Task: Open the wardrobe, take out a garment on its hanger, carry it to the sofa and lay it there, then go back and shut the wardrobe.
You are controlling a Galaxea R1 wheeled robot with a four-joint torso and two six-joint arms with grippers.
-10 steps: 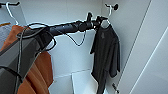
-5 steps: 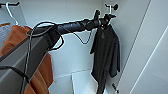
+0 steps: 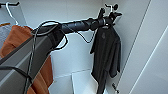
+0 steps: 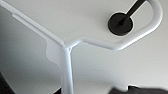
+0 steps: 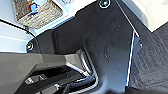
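The wardrobe (image 3: 75, 30) stands open, its white inside showing, with the door (image 3: 150, 57) swung out on the right. At the far left hangs an orange-rust hooded garment (image 3: 22, 47), well apart from the work. The black garment (image 3: 106, 55) hangs at the right end of the wardrobe, against the side wall, falling long and loose from its shoulders. It looks light and entirely limp, so gripping the cloth would only bunch it; the stiff part is the white hanger (image 4: 82, 41), and the neck just under the hook is the place to hold, lifting up before drawing out. In the left wrist view that hanger sits very close, its hook curving round the dark rail mount (image 4: 120, 23). The left tool (image 3: 110, 18) is up at the hanger top; whether it is clenched or released I cannot tell.

Against half a second ago, the arm has reached further right to the hanger while the garment sits almost unchanged, the tool perhaps a touch higher at the hook.
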